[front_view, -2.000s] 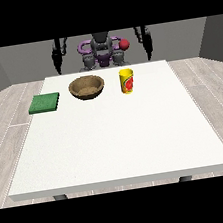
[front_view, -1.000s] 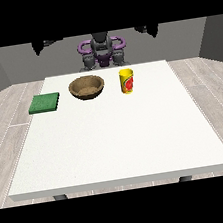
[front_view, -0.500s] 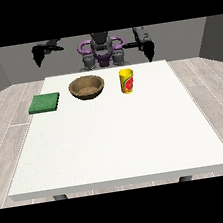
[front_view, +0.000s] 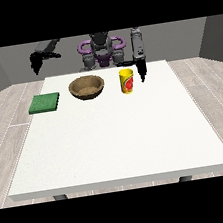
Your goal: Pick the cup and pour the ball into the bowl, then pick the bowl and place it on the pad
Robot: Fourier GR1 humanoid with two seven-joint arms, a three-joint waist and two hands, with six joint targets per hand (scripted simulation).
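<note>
A yellow cup with a red mark stands upright on the white table, right of centre at the far side. No ball shows from here. A brown wooden bowl sits just left of the cup. A green pad lies flat near the table's far left edge. The hand at the view's right hangs fingers down just right of the cup, apart from it and holding nothing. The hand at the view's left is raised off the table's far left corner, well away from the pad and bowl.
The robot's purple and grey torso stands behind the table's far edge. Grey plank floor surrounds the table. The near half of the table holds no objects.
Both arms have come forward and down from a raised spread. The hand at the view's right has dropped to beside the cup. The hand at the view's left has swung outward. Cup, bowl and pad stay put.
</note>
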